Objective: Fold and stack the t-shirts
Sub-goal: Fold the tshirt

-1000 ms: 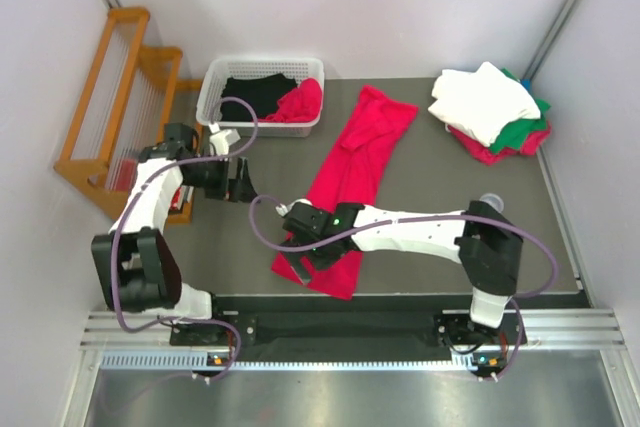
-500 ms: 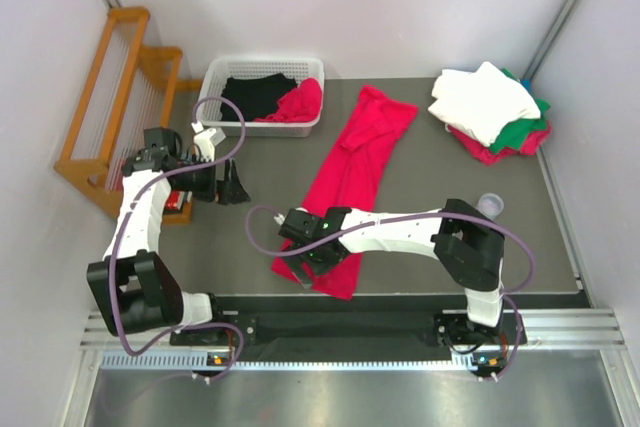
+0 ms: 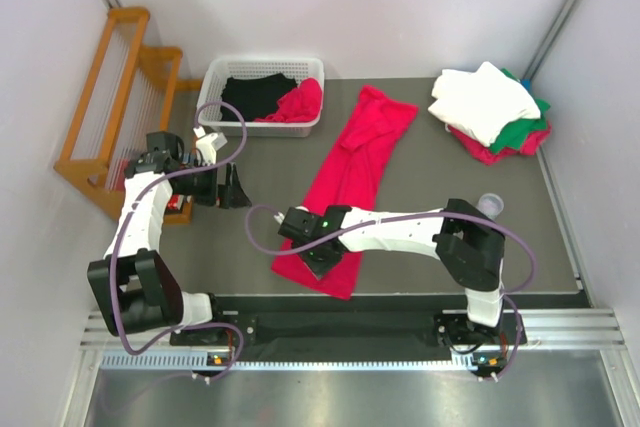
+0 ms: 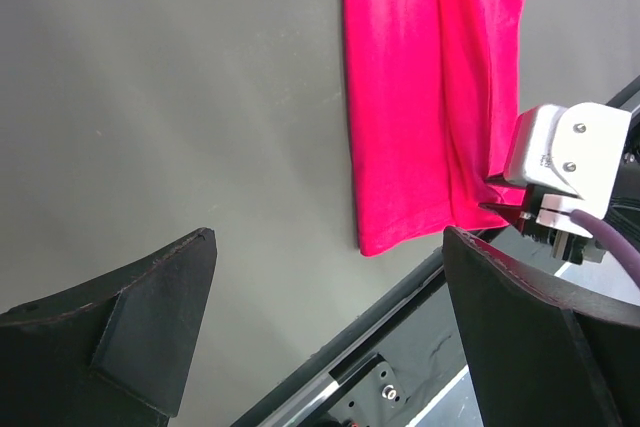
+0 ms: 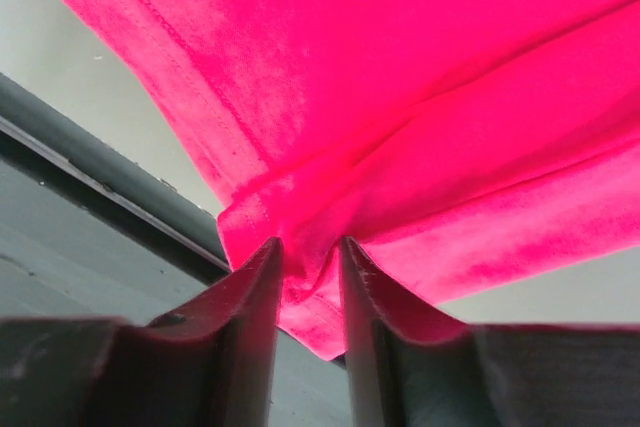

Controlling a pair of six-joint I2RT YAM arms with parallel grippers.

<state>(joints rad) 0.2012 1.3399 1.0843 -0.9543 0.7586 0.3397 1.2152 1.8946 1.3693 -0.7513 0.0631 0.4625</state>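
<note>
A crimson-red t-shirt (image 3: 352, 172) lies folded into a long strip across the middle of the grey table, running from far right to near left. My right gripper (image 3: 308, 259) is at the strip's near end and is shut on a fold of the red fabric (image 5: 310, 247) by the hem, near the table's front edge. My left gripper (image 3: 238, 187) is open and empty, hovering over bare table left of the shirt; the shirt's near end shows in the left wrist view (image 4: 420, 147). A stack of folded white, green and red t-shirts (image 3: 490, 109) sits at the far right.
A white lattice basket (image 3: 228, 78) at the back left holds a black shirt (image 3: 256, 95) and a red one (image 3: 298, 102). A small clear cup (image 3: 490, 205) stands at the right. A wooden rack (image 3: 110, 97) stands left of the table.
My left arm moved only slightly to the left. My right gripper moved slightly left along the strip's near end, and has now shut on a fold by the near hem.
</note>
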